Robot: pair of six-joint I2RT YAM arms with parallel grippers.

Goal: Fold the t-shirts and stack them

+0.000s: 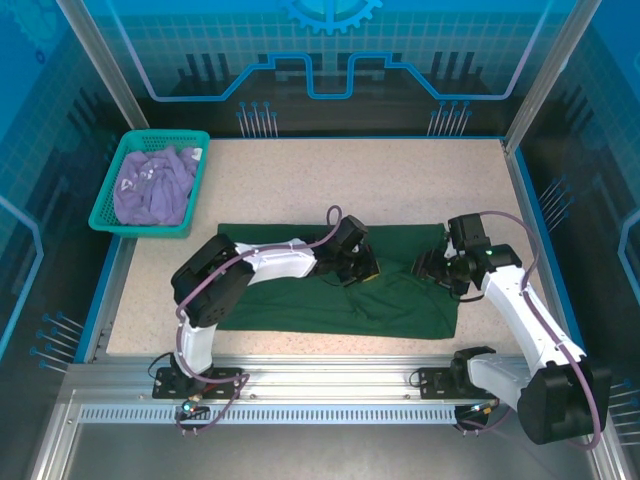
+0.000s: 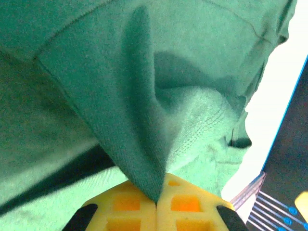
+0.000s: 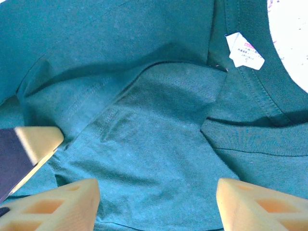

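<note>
A dark green t-shirt [image 1: 390, 305] lies spread across the middle of the table, its collar [image 3: 260, 139] and white neck label [image 3: 245, 50] toward the right end. My left gripper [image 1: 362, 270] is shut on a pinched fold of this green t-shirt [image 2: 120, 96], and the cloth rises in a peak from between the yellow fingertips [image 2: 187, 202]. My right gripper [image 1: 432, 265] hovers open over the green t-shirt [image 3: 154, 144] just left of the collar, with nothing between its fingers [image 3: 255, 204]. A lavender t-shirt [image 1: 152, 185] lies crumpled in the basket.
The teal mesh basket [image 1: 140, 228] stands at the table's back left corner. Bare speckled tabletop [image 1: 330, 180] lies behind the green shirt. A blue rim [image 1: 545, 240] edges the table on the right, and the metal rail [image 1: 330, 375] with both arm bases runs along the front.
</note>
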